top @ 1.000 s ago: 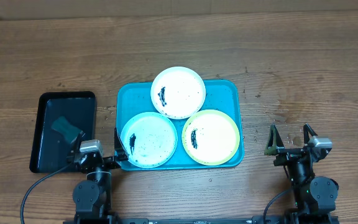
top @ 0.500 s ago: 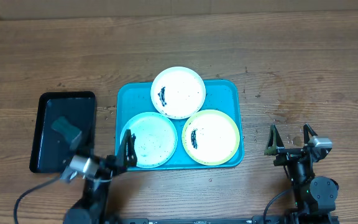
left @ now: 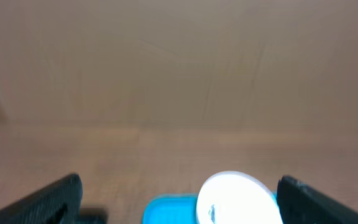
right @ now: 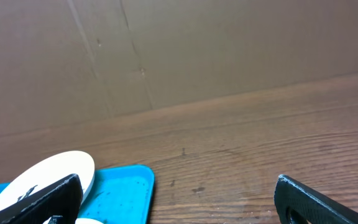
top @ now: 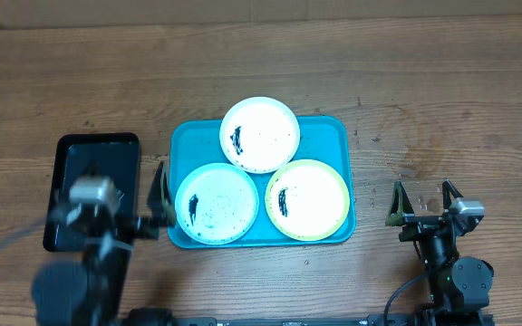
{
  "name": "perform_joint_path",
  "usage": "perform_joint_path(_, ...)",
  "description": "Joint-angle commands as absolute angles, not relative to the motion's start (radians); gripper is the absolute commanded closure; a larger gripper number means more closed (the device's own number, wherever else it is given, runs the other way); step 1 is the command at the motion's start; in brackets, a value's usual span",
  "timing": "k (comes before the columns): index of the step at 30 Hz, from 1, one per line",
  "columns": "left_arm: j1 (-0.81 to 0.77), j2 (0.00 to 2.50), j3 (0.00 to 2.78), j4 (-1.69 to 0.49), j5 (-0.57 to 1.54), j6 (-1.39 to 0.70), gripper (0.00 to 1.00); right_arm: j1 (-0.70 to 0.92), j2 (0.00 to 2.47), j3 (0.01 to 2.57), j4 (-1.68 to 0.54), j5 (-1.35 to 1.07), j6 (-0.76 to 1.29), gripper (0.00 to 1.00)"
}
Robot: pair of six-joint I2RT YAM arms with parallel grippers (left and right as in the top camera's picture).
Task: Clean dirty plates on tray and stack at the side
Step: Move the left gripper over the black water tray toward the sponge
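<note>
Three plates sit in the tray (top: 332, 136): the white plate (top: 259, 134) overhangs its far rim, the blue plate (top: 217, 205) fills its near left corner and the green plate (top: 306, 199) its near right, each marked with a dark smear. The left gripper (top: 161, 197), blurred, hangs just beside the tray's left rim by the blue plate, fingers spread wide with nothing between them. The right gripper (top: 421, 204) stands well off the tray's right side, likewise wide open and empty. A black tray (top: 71, 154) lies left of the tray, partly under the left arm.
</note>
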State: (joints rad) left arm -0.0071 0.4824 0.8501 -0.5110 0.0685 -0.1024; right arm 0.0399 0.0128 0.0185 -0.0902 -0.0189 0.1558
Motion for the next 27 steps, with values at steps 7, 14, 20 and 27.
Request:
perform_joint_path(7, -0.005, 0.960, 1.234, -0.910, 0.015, -0.048, 0.00, 0.038, 0.003, 0.008, -0.084, -0.012, 0.149, 0.00)
perform_joint_path(14, 0.138, 1.203, 1.268, -0.939, 0.072, -0.109, 0.00, 0.038, 0.003, 0.008, -0.084, -0.012, 0.149, 0.00)
perform_joint_path(20, 0.237, 1.368, 1.268, -0.951, -0.074, -0.285, 0.00, 0.038, 0.003, 0.008, -0.084, -0.013, 0.149, 0.00)
perform_joint_path(27, 0.344, 1.534, 1.267, -0.948, -0.115, -0.503, 0.00, 0.038, 0.003, 0.008, -0.084, -0.012, 0.149, 0.00)
